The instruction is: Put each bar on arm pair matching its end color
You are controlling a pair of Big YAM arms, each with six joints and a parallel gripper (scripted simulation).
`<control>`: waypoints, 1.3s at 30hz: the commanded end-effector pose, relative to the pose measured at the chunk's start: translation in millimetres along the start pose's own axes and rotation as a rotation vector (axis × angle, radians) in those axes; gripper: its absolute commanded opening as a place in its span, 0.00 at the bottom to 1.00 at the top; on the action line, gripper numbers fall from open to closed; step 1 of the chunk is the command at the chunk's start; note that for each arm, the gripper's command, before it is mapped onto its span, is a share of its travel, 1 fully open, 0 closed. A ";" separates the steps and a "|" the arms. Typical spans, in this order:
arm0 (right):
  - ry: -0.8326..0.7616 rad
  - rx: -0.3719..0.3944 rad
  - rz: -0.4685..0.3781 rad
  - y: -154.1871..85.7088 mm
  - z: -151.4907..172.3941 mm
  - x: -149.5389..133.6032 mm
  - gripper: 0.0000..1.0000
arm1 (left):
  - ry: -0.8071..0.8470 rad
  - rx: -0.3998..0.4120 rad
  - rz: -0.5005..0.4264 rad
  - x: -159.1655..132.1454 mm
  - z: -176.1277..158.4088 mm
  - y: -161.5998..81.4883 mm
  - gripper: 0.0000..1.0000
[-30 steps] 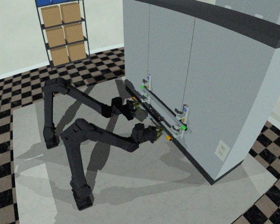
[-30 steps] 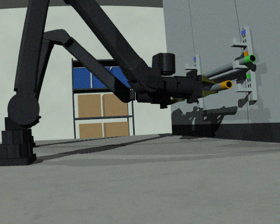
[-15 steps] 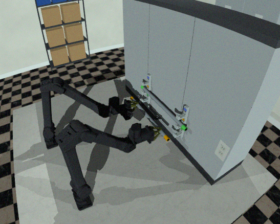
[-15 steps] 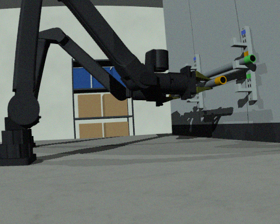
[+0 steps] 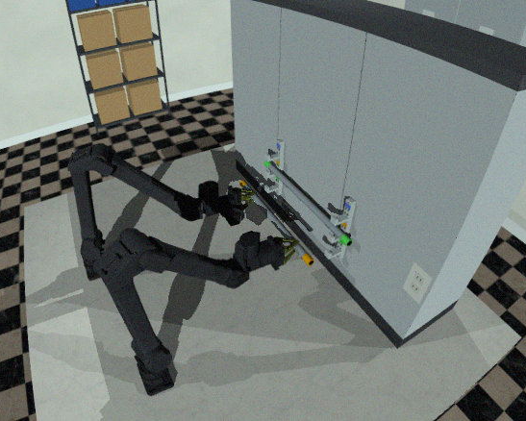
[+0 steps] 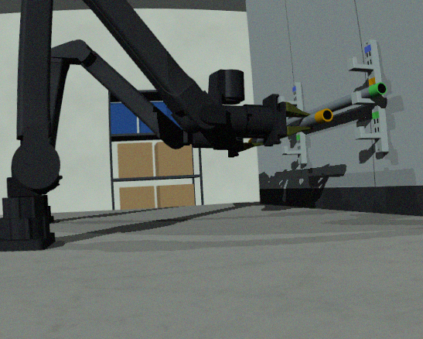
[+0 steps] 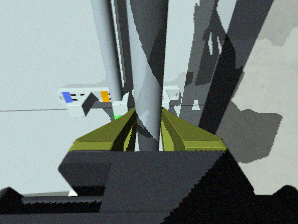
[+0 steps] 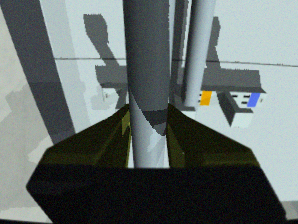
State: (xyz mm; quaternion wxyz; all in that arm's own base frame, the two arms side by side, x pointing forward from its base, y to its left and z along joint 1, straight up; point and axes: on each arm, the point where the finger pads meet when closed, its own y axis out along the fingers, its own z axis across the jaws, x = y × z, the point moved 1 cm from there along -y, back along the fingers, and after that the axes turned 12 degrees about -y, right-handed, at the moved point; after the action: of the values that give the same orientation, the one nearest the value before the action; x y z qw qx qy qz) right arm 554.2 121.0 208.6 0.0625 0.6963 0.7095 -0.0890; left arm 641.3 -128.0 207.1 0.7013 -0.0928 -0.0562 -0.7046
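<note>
A: Holding the orange-ended bar (image 5: 309, 260) (image 6: 324, 115) (image 7: 150, 75) (image 8: 146, 50): both grippers, left gripper (image 5: 247, 194) (image 6: 256, 144) (image 7: 149, 110) and right gripper (image 5: 290, 245) (image 6: 304, 121) (image 8: 148, 111). Fingers partly apart, closed on it.
B: Bar's position?
A: Out in front of the rack (image 5: 350, 204) (image 6: 383, 143), off its arms.
B: And the green-ended bar (image 5: 309, 201) (image 6: 341, 103) (image 7: 106, 45) (image 8: 200, 50)?
A: Lies on the middle pair, orange labels. Green labels sit lower, blue on top.
</note>
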 end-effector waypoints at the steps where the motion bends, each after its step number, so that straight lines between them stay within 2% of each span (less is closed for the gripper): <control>1: 0.034 -0.079 0.027 -7.4 -44.0 -12.4 0.00 | -0.009 0.082 0.001 3.8 44.0 -7.8 0.00; 39: 0.034 -0.079 0.026 -60.6 -40.5 -11.9 0.00 | -0.009 0.082 0.001 4.5 41.9 -61.1 0.00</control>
State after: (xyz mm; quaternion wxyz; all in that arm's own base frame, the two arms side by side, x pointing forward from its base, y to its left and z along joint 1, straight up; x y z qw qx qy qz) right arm 496.4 119.7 215.4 0.0632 0.6957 0.7099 -0.0894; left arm 583.3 -128.7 214.3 0.7010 -0.0926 -0.0547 -0.7050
